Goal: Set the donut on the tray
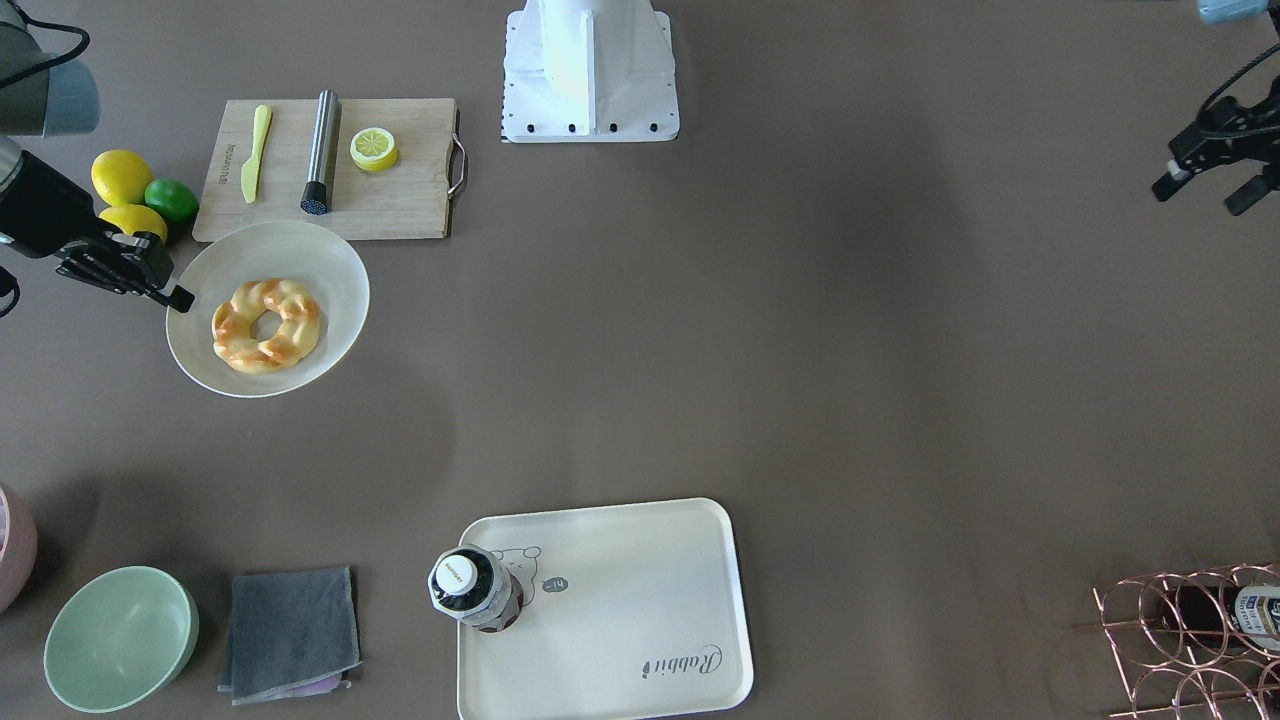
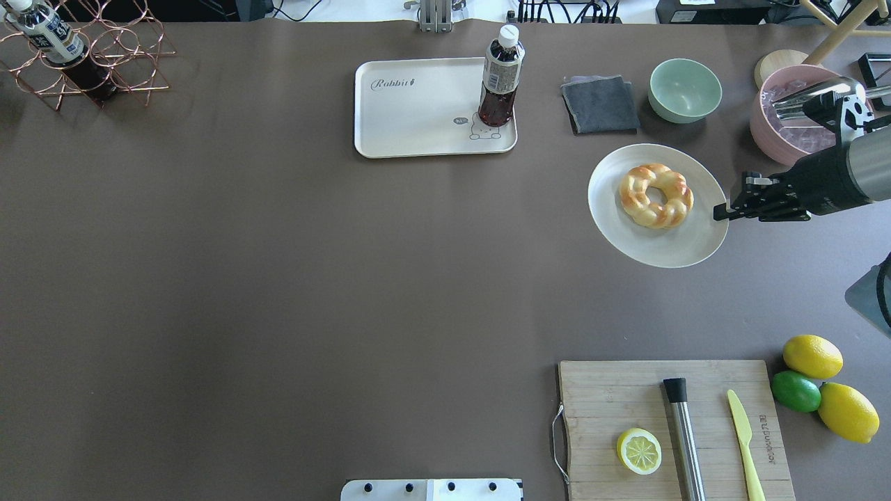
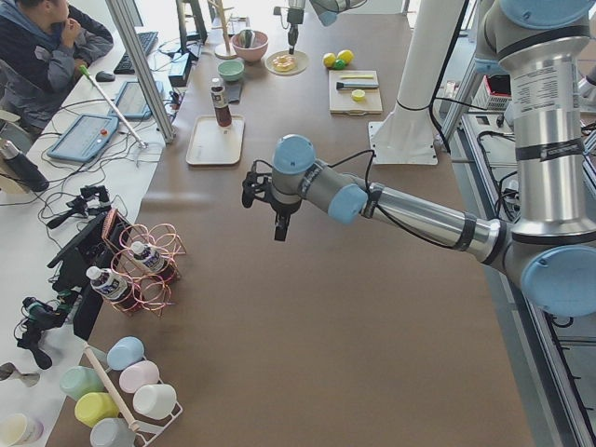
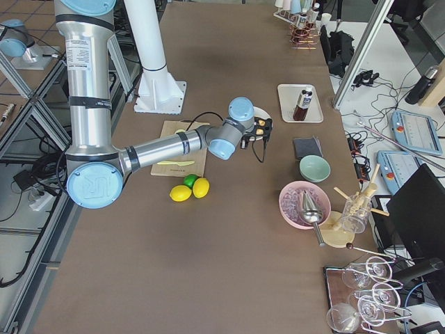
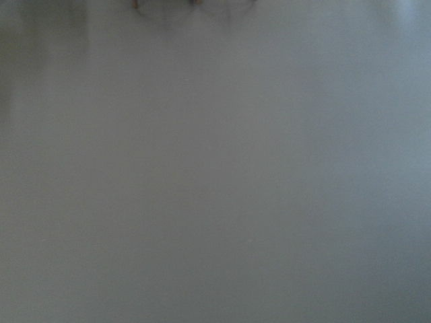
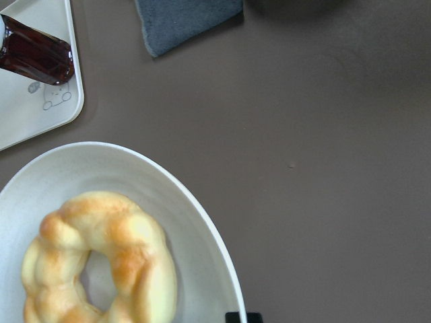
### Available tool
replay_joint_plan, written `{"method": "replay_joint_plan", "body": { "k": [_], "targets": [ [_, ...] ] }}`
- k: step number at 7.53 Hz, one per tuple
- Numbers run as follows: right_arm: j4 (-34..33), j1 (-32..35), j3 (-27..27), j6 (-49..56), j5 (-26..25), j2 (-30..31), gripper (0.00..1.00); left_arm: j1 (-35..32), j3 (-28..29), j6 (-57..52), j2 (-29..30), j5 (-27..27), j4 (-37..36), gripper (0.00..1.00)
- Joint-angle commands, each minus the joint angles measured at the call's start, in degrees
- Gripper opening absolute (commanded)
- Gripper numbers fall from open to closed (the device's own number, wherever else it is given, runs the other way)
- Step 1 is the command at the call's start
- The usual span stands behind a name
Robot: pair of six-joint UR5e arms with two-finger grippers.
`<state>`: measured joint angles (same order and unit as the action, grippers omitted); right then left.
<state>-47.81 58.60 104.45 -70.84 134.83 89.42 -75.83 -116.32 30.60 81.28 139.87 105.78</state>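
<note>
The donut [image 1: 266,325], a golden braided ring, lies on a round white plate [image 1: 330,270]; it also shows in the overhead view [image 2: 656,195] and the right wrist view [image 6: 101,262]. The cream tray [image 1: 640,600] with "Rabbit" script lies farther along the table [image 2: 418,111], with a dark drink bottle [image 1: 470,590] standing on one corner. My right gripper [image 1: 178,297] hangs at the plate's outer rim, beside the donut and clear of it, and is shut on the rim, holding the plate. My left gripper [image 1: 1198,198] is open and empty, far off at the other end of the table.
A wooden cutting board [image 2: 626,390] holds a lemon half [image 2: 639,451], a metal cylinder [image 2: 683,438] and a yellow knife [image 2: 743,435]. Whole lemons and a lime [image 2: 797,391] lie beside it. A grey cloth [image 2: 600,104], green bowl [image 2: 685,89], pink bowl [image 2: 786,132] and wire bottle rack [image 2: 90,62] line the far edge.
</note>
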Motion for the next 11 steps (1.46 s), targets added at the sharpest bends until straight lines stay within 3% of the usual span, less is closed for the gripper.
{"method": "replay_joint_plan", "body": {
  "k": [1, 3, 5, 8, 10, 11],
  "targets": [
    [-2.3, -3.6, 3.9, -8.0, -0.5, -3.6, 0.0, 14.4, -2.1, 30.5, 13.0, -0.4, 4.4, 0.97],
    [-9.7, -7.7, 7.9, -10.6, -2.3, -7.7, 0.0, 24.3, -2.3, 47.0, 21.0, -8.6, 4.1, 0.97],
    [-14.8, -12.6, 12.3, -10.7, -7.7, -8.3, 0.0, 32.8, -0.2, 59.4, 31.1, -14.5, -0.9, 0.97],
    [-16.2, -21.2, 12.7, -12.6, -19.0, -10.2, 0.0, 42.5, -0.1, 66.1, 38.6, -23.5, -7.7, 0.97],
    [-27.8, -24.2, 14.5, -14.8, -21.3, -17.8, 0.0, 45.2, -0.1, 66.5, 40.5, -26.1, -10.1, 0.96],
    [-29.2, -25.0, 15.4, -15.2, -21.9, -18.7, 0.0, 46.2, 0.1, 66.5, 40.5, -26.4, -10.1, 0.93]
  ]
}}
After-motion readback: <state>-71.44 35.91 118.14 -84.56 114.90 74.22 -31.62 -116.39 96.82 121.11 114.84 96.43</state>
